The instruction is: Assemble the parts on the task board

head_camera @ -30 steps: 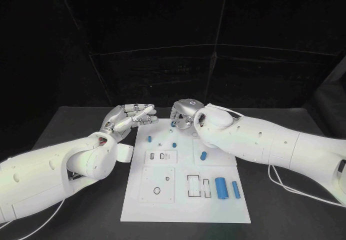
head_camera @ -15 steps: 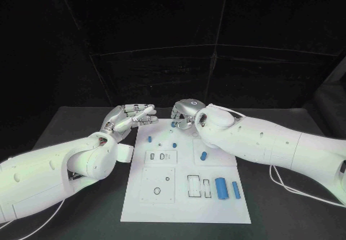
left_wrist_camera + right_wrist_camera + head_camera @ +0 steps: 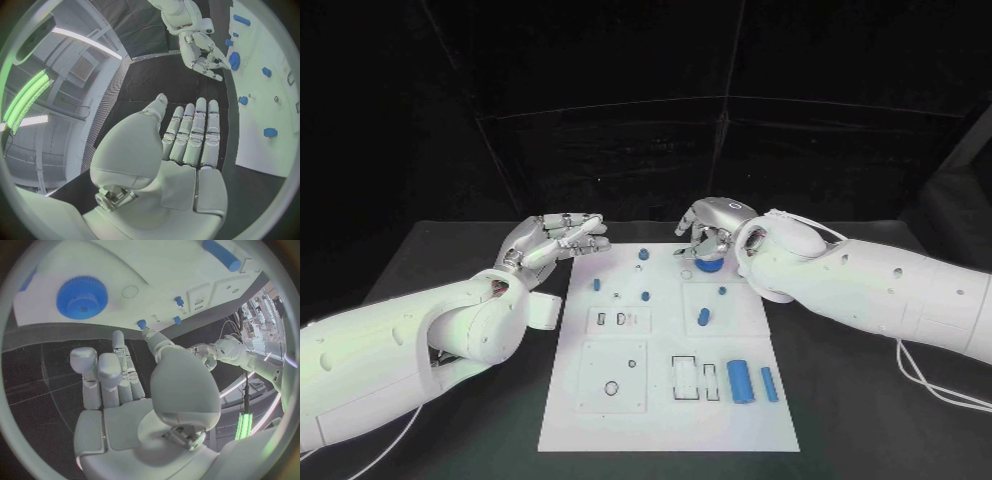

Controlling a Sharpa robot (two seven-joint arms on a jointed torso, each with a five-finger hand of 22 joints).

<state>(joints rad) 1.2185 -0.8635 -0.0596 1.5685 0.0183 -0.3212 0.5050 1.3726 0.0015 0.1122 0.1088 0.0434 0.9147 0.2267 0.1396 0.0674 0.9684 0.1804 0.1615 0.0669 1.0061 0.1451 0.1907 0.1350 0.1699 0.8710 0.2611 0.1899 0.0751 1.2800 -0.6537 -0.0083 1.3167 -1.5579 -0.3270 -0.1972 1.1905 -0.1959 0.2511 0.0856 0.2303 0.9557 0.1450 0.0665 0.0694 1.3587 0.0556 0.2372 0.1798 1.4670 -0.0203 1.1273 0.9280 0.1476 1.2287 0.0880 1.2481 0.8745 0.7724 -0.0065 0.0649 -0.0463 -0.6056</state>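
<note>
While both silver many-fingered hands hover at the far end of the white rectangular task board (image 3: 678, 360), neither holds anything. L hand (image 3: 557, 238) sits just off the board's far-left corner over the black table (image 3: 430, 260); in the left wrist view its fingers (image 3: 200, 131) lie straight and side by side, thumb apart, palm empty. R hand (image 3: 714, 226) hangs over the far-right part of the board, just above a round blue toothed gear (image 3: 82, 296); right wrist view shows its fingers (image 3: 103, 376) partly curled w/ a gap to the gear, not touching it.

Parts on the board, head view: the gear (image 3: 711, 265) at the R hand's fingertips; small blue pegs at far middle (image 3: 643, 254), left (image 3: 597, 284) and centre (image 3: 646, 296); a short blue oblong piece (image 3: 704, 317) mid-right; a thick blue cylinder (image 3: 740, 381) and a thinner blue rod (image 3: 769, 383) lying side by side, near-right, beside rectangular slots. Whether the pegs stand in holes or lie loose, can't tell.
</note>
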